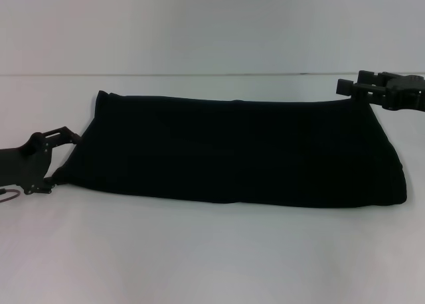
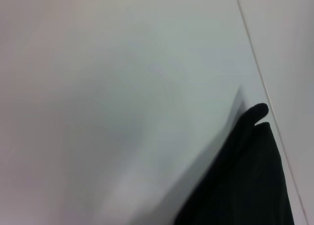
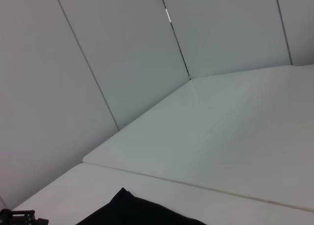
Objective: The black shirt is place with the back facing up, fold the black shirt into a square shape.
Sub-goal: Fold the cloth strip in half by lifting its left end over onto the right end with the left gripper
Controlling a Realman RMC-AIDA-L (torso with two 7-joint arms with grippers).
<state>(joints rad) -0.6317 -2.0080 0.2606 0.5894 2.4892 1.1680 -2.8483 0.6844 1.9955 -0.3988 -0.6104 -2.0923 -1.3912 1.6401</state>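
i see the black shirt [image 1: 239, 151] folded into a long band across the white table [image 1: 212, 251]. left gripper [image 1: 63, 137] at its left edge (grip unclear), right gripper [image 1: 350, 86] open by the far right corner.

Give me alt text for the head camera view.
A black shirt, folded into a long band, lies across a white table. The left gripper sits at its left end, and the right gripper at its far right corner.
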